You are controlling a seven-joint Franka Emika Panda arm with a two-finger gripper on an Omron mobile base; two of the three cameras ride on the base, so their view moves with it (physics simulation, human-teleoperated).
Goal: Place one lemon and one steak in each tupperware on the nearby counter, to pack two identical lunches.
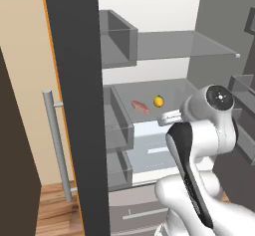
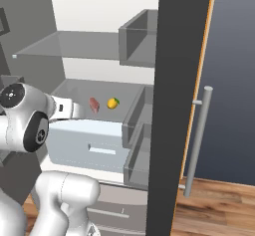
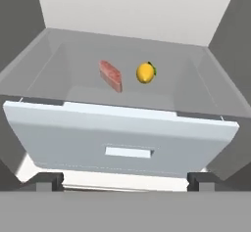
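Inside the open fridge, one steak and one lemon lie side by side on a grey shelf, the lemon to the steak's right. Both base views show the same pair: steak and lemon, steak and lemon. My gripper is open and holds nothing. It hangs in front of the shelf, well short of both items, with its fingertips wide apart. The tupperware and the counter are out of view.
A pale drawer front closes off the space below the shelf. A glass shelf spans above it. The open dark fridge door, with its grey bar handle and grey door bins, stands to the left.
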